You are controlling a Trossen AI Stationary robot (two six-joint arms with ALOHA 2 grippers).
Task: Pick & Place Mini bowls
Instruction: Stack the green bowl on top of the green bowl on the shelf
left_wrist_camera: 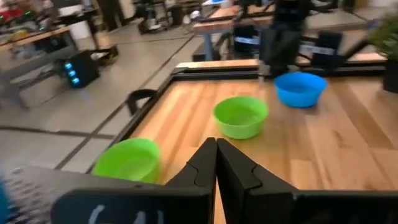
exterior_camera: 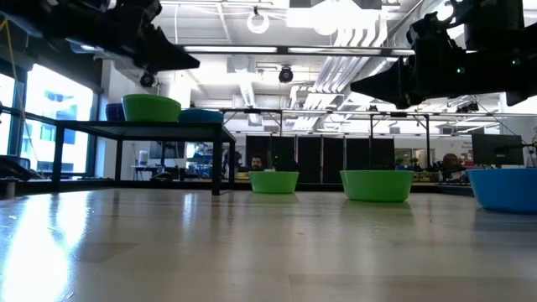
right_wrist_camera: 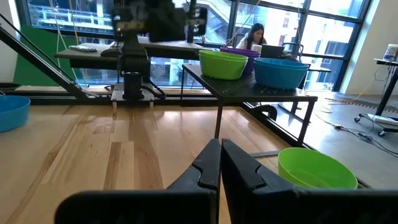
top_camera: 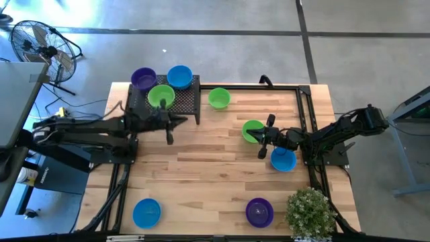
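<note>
**benchwatcher:** ok so where's everything sitting? From above I count three bowls up on the black mesh rack (top_camera: 176,101): a purple bowl (top_camera: 143,78), a blue bowl (top_camera: 179,76) and a green bowl (top_camera: 161,96). The left gripper (top_camera: 169,136) is just off the rack's front edge, above bare wood, jaws pressed together with nothing in them.

**gripnerd42:** yep, its own wrist cam shows the two fingers (left_wrist_camera: 202,163) meeting in a point, empty. The right gripper (top_camera: 262,152) is the same deal, jaws closed tight on nothing, hanging over a second green bowl (top_camera: 252,130), with a second blue bowl (top_camera: 283,159) off to the side.

**benchwatcher:** rest of the bowls are scattered on the bench. A third green bowl (top_camera: 219,98) sits just beside the rack near the far edge, and along the near edge there's another blue one (top_camera: 146,212) on the left side and another purple one (top_camera: 259,212) next to the potted plant (top_camera: 310,213).

**gripnerd42:** also a person at a laptop (right_wrist_camera: 255,34) way back in the room, seen from the right wrist cam.
</note>
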